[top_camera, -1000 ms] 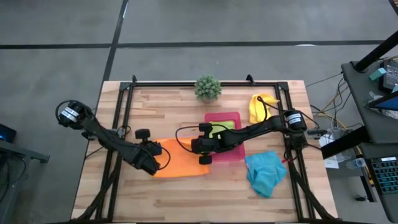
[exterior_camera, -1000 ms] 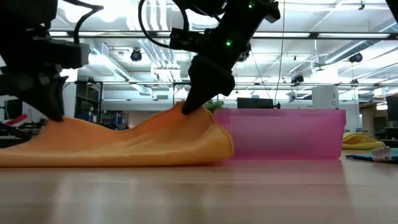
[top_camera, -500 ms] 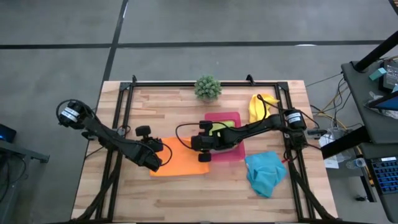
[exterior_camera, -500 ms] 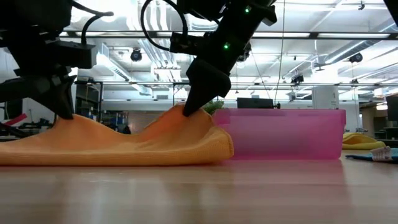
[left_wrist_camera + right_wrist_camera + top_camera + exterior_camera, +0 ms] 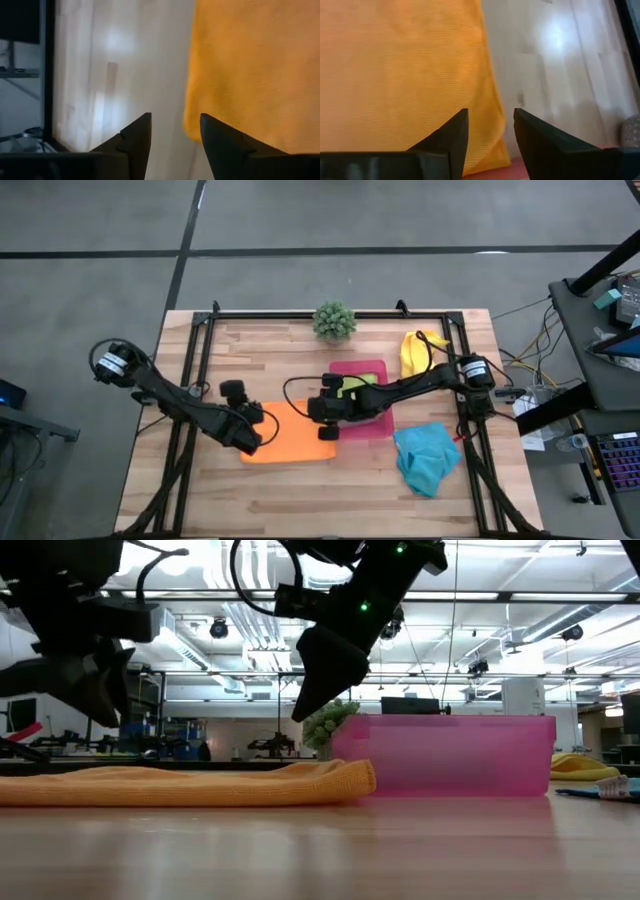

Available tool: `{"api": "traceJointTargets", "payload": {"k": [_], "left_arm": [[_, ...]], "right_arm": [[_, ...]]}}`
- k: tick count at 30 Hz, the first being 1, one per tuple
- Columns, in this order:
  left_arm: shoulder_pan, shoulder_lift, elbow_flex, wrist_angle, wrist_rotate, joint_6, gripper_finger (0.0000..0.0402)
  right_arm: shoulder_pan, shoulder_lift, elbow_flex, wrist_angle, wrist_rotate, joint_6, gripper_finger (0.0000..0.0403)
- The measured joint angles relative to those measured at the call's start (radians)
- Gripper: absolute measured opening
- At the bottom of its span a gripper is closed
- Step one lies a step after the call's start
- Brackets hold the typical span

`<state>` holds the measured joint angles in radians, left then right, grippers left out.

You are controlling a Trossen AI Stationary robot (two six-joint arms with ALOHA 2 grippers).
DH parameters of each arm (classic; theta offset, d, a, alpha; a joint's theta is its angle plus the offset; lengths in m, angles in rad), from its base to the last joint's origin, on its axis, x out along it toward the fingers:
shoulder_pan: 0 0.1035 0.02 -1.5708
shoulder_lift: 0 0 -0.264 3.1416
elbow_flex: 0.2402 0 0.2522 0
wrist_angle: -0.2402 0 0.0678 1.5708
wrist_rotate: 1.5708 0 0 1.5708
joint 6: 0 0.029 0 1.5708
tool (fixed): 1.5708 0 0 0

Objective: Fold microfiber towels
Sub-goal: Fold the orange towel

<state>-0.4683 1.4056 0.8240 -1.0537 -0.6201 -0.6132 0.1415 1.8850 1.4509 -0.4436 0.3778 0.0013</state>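
Observation:
The orange towel (image 5: pixel 298 436) lies flat on the wooden table, left of the pink tray (image 5: pixel 372 370); in the low view it is a low, flat band (image 5: pixel 190 783). My left gripper (image 5: pixel 246 406) hangs open just above the towel's left edge (image 5: pixel 192 100), touching nothing. Also open, my right gripper (image 5: pixel 312 408) hovers over the towel's far right corner (image 5: pixel 492 145), next to the tray. A lime green towel (image 5: pixel 358 386) lies on the tray. The yellow towel (image 5: pixel 420 350) and the turquoise towel (image 5: pixel 428 458) lie crumpled at the table's right.
A small spiky potted plant (image 5: pixel 334 320) stands at the table's far edge. A black frame (image 5: pixel 200 370) runs along the table's sides. Bare wood lies in front of the orange towel, toward the near edge.
Both grippers have opened and let go of the orange towel. Its raised parts have fallen, and it now lies flat on the table. Both grippers stand a little above it.

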Motion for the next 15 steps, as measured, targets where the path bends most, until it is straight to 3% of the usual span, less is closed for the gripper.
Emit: {"api": "traceJointTargets", "payload": {"k": [6,11,15], "left_arm": [[-0.014,-0.001,0.033,0.17,0.106,0.043,0.0155],[-0.037,0.027,0.008,0.396,0.166,0.052,0.0155],[-0.046,0.069,-0.019,0.474,0.211,0.044,0.0155]], "right_arm": [[0.066,-0.001,0.0,-0.001,0.004,0.02,0.0137],[0.128,-0.002,0.0,-0.001,0.043,0.026,0.0125],[0.166,-0.002,0.0,-0.001,0.044,0.041,0.0121]]}}
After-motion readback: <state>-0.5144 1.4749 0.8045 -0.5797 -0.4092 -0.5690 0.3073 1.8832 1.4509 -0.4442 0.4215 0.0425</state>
